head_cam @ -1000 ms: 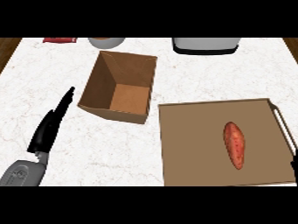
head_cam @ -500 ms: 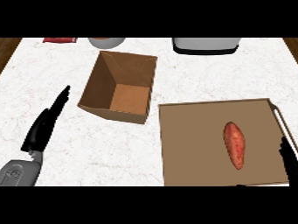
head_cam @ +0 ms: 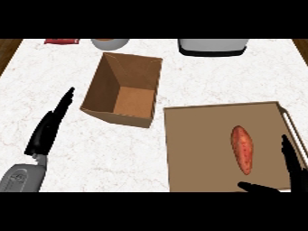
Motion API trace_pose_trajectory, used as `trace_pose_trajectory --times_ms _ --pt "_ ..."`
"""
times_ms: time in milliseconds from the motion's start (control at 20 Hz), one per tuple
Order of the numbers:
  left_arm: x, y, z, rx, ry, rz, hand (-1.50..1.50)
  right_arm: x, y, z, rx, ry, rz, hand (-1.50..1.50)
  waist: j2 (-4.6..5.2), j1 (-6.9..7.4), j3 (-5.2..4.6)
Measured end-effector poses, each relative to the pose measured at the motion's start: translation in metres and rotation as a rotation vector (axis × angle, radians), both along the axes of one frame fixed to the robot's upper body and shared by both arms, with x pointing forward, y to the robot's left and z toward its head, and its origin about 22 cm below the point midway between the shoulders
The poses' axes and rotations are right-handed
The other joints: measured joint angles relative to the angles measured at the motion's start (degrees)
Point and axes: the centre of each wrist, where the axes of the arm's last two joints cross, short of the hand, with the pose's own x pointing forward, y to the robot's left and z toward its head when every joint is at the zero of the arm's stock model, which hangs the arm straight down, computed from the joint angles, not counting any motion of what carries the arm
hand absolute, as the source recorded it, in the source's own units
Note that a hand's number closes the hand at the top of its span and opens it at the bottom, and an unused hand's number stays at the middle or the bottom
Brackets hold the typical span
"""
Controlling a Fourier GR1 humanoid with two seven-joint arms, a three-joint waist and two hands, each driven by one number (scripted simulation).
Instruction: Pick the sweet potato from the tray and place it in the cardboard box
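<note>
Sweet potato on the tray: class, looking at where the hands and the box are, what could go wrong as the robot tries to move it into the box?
1. The right hand is open at the tray's near right corner, not yet around the sweet potato; a closing hand might roll the tapered root away.
2. The cardboard box sits tilted, beyond the tray's left corner; the carried potato might clip its wall.

Orange sweet potato (head_cam: 243,148) flat on tray (head_cam: 196,149); cardboard box (head_cam: 124,90) open, just beside.
</note>
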Motion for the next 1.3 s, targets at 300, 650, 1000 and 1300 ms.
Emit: trace_pose_trajectory --times_ms 300,650,1000,1300 --pt "-0.001 -0.001 -0.002 0.002 0.001 0.005 0.0 0.019 0.008 -0.001 0.013 -0.009 0.025 -1.5 0.0 0.05 0.0" --pt "-0.006 0.003 -0.008 0.001 0.006 0.0 0.0 0.027 0.022 -0.016 0.037 -0.011 0.049 -1.5 -0.03 0.06 -0.04" --pt "-0.002 0.002 -0.009 0.004 0.005 0.002 0.0 0.045 0.027 -0.02 0.044 -0.015 0.065 1.5 -0.15 0.03 -0.21" --pt "-0.003 0.002 -0.002 -0.005 0.006 -0.001 0.0 0.049 0.029 -0.025 -0.105 -0.08 0.008 1.5 -0.25 0.07 -0.32"
